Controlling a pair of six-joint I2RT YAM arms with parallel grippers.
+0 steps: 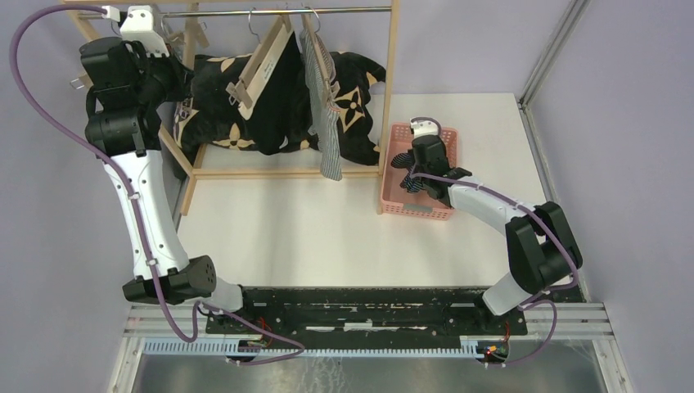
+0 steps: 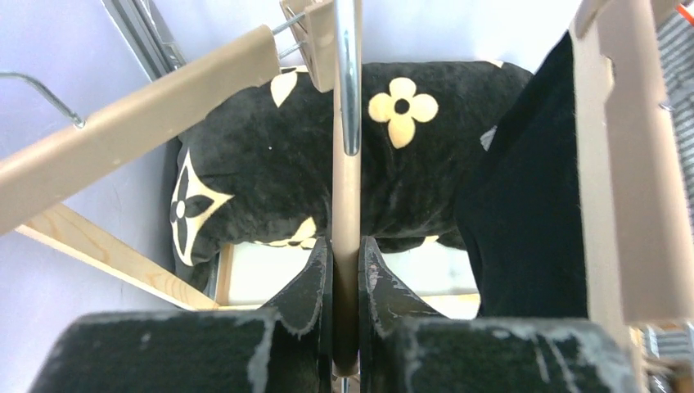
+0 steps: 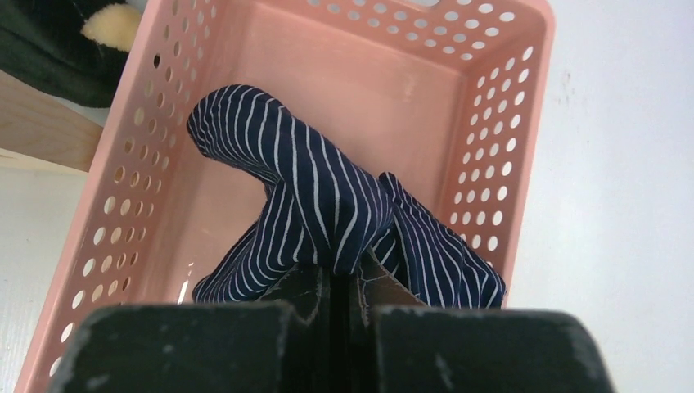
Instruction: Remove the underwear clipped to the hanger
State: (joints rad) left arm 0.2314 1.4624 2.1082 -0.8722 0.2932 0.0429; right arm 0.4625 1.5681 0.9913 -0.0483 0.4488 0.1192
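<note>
Our right gripper (image 3: 344,274) is pinched tight on a fold of the navy striped boxer shorts (image 3: 319,196). The cloth drapes ahead of the fingers into the pink basket (image 3: 507,123) beneath them. Our left gripper (image 2: 346,262) is clamped on the edge of a wooden hanger (image 2: 346,196). The black boxer shorts (image 2: 524,221) are clipped up just to its right, and the grey pinstriped pair (image 1: 323,106) hangs farther right again. We judge the step in hand to be the drop. We should sink the right hand a little so the cloth lies inside the walls. Then we part the jaws fully and lift straight up, so no fold trails over the rim.
</note>
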